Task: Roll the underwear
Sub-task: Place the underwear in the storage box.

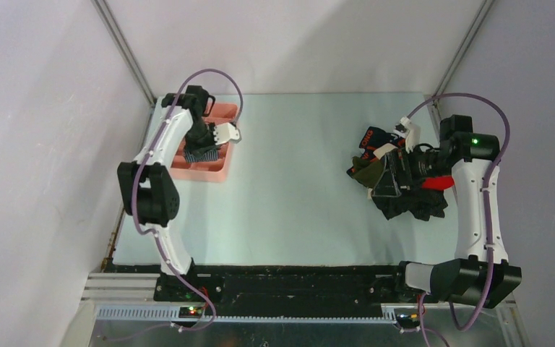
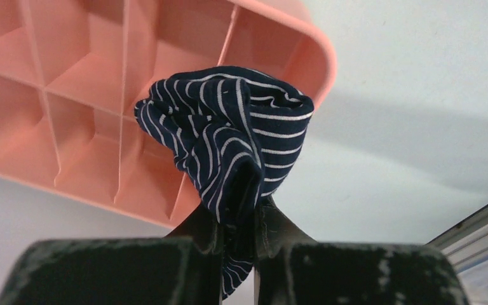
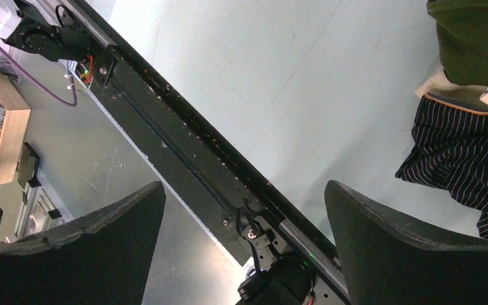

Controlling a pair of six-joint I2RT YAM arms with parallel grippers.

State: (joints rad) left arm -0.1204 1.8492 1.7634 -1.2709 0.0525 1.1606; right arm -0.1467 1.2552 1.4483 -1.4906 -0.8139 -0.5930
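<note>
- Pale green table (image 1: 296, 181), white walls.
- Left gripper (image 2: 238, 238) pinches rolled striped brief (image 2: 229, 140); its long axis points away from the fingers, over a corner of pink tray (image 2: 89, 82).
- Right gripper (image 3: 244, 241) wide open, empty, beside underwear pile (image 1: 405, 188).
- Orange print on pile unreadable.

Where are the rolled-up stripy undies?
The striped underwear is pinched in the left gripper, right above a corner of the pink tray, at the far left of the table in the top view.
</note>
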